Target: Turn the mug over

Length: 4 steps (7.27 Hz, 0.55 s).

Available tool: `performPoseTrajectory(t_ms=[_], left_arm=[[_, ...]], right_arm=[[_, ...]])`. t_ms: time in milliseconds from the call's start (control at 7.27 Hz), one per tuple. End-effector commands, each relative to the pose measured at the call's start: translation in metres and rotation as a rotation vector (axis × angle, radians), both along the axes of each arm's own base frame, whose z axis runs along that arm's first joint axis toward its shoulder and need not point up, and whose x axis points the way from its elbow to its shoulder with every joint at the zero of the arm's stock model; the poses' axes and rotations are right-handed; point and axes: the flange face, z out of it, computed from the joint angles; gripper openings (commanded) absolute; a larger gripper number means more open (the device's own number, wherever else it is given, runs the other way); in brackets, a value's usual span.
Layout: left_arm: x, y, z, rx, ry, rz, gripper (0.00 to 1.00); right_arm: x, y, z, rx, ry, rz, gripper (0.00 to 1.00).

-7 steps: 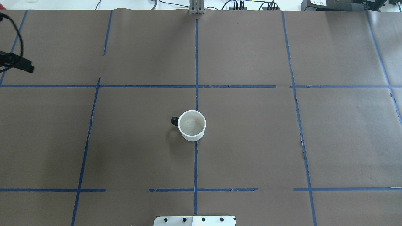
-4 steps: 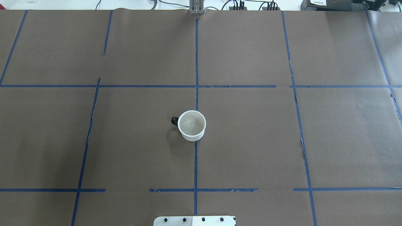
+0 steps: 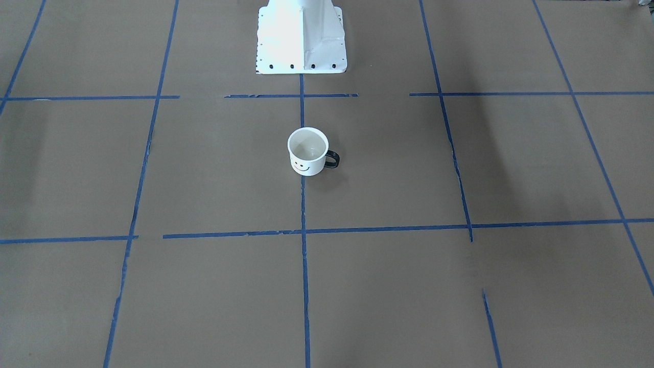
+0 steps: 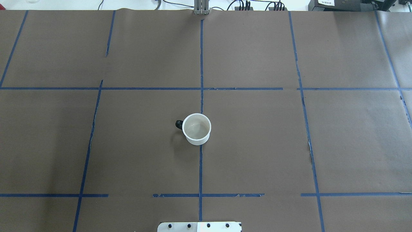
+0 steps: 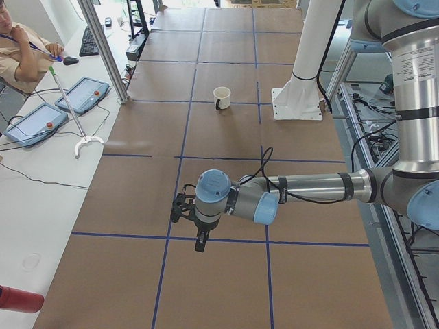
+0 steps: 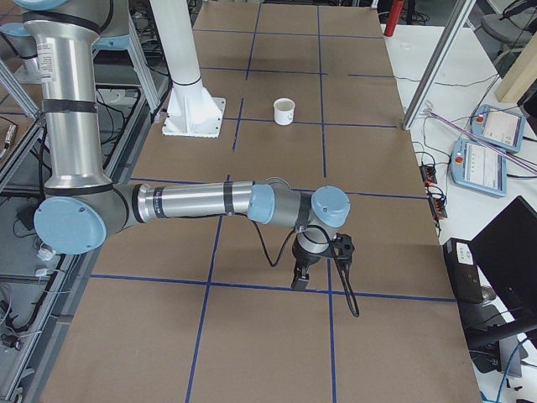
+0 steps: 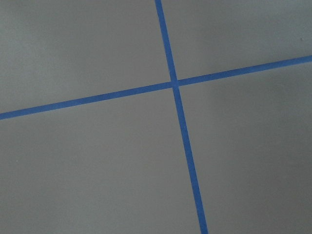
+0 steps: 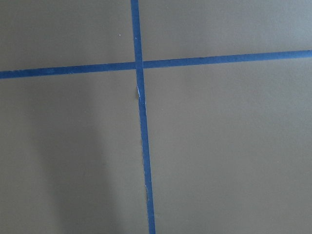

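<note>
The left gripper hangs high over crossed blue tape lines on the brown surface, and the right gripper does likewise at the opposite end. Both are wide open. Well apart from both, between them, the mug stands upright, mouth up, handle toward the left gripper's side. Only the front-facing view shows its smiley face, turned away from the white robot base.
</note>
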Motion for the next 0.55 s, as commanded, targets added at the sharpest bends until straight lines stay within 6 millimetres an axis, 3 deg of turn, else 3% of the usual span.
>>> performPoseTrajectory(t_ms=[0,412], left_arm=[[-0.0052,0.0019,-0.0036,-0.029,0.0,-0.011,1.0],[-0.0052,-0.0023,0.0036,-0.032,-0.009,-0.011,1.0]], right_arm=[[0.0,0.0,0.0,0.0,0.0,0.0,1.0],[0.0,0.0,0.0,0.0,0.0,0.0,1.0]])
